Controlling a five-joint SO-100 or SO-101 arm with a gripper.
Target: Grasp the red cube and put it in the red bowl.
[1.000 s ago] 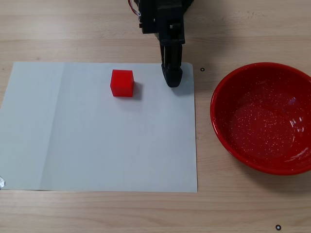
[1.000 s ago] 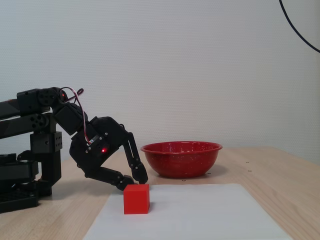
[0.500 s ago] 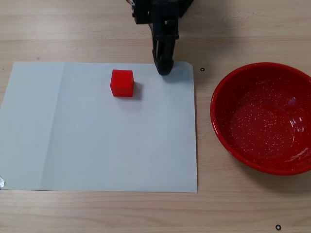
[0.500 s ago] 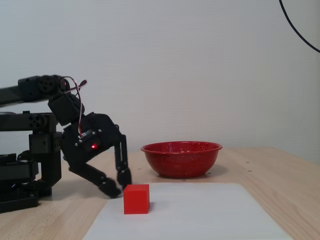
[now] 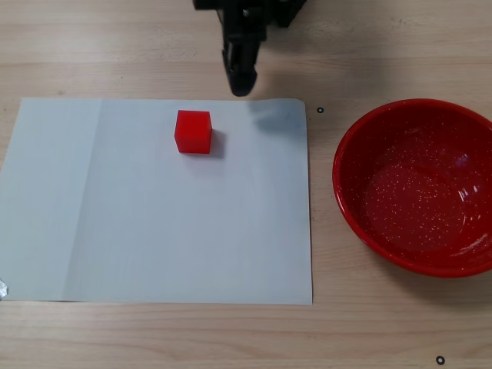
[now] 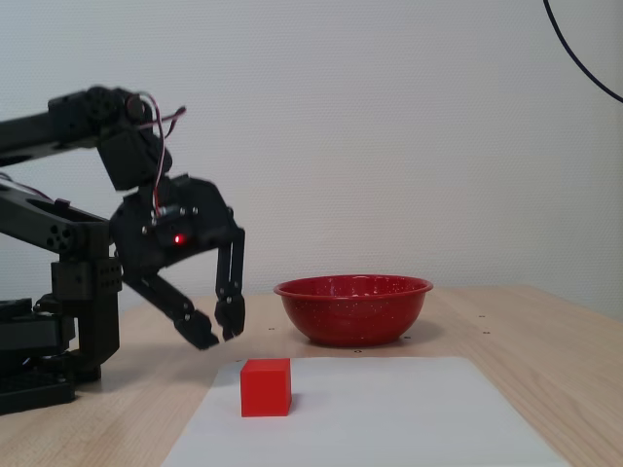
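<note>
Light wooden table (image 5: 154, 338) with visible grain, seen from above in 1 fixed view and from the side in the other (image 6: 545, 341). On it lies a white rectangular sheet of paper (image 5: 154, 223), creased crosswise near its left part in the top-down view; the side view shows its far portion (image 6: 389, 418).

Black articulated robot arm (image 6: 88, 253) with a lit red indicator on its wrist housing, standing at the left of the side view and reaching toward the sheet. Only its lower end enters the top-down view from the upper edge.

Large round glossy red bowl with fine white speckles (image 5: 419, 188), resting on bare wood just beside the right edge of the sheet; in the side view it stands behind the sheet (image 6: 353, 309).

Black 2-finger gripper (image 6: 221, 331), raised above the table surface, its tips a narrow gap apart and holding nothing; from above it appears just past the far edge of the sheet (image 5: 241, 81).

Small bright red matte cube (image 5: 193, 131), resting on the sheet near its upper edge in the top-down view, well apart from the bowl; in the side view it sits below and slightly right of the fingertips, not touching them (image 6: 266, 387).
</note>
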